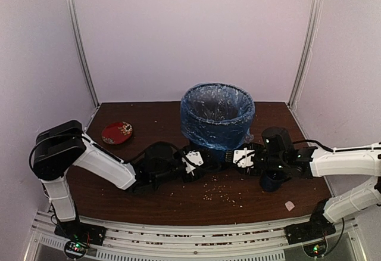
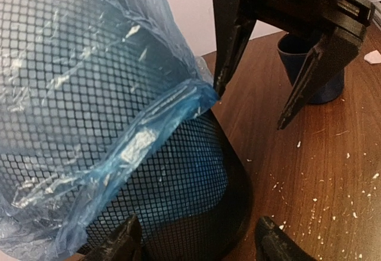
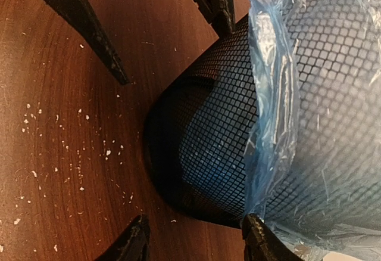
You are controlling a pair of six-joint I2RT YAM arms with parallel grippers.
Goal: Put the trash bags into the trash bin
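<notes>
The black wire-mesh trash bin (image 1: 209, 143) stands at the middle back of the table. The light-blue trash bag (image 1: 217, 115) lines it and is folded over the rim, hanging partway down the outside. My left gripper (image 1: 215, 155) and right gripper (image 1: 233, 155) face each other low at the bin's front base, both open and empty. In the left wrist view my gripper (image 2: 199, 240) straddles the lower mesh (image 2: 178, 183) below the bag's edge (image 2: 89, 94). In the right wrist view my gripper (image 3: 193, 237) is open beside the mesh (image 3: 208, 124) and bag (image 3: 309, 94).
A dark blue mug (image 1: 272, 180) stands under my right arm, also in the left wrist view (image 2: 315, 76). A red dish (image 1: 117, 132) lies at the back left. Crumbs (image 1: 220, 189) are scattered on the wood. A small pale scrap (image 1: 290, 205) lies front right.
</notes>
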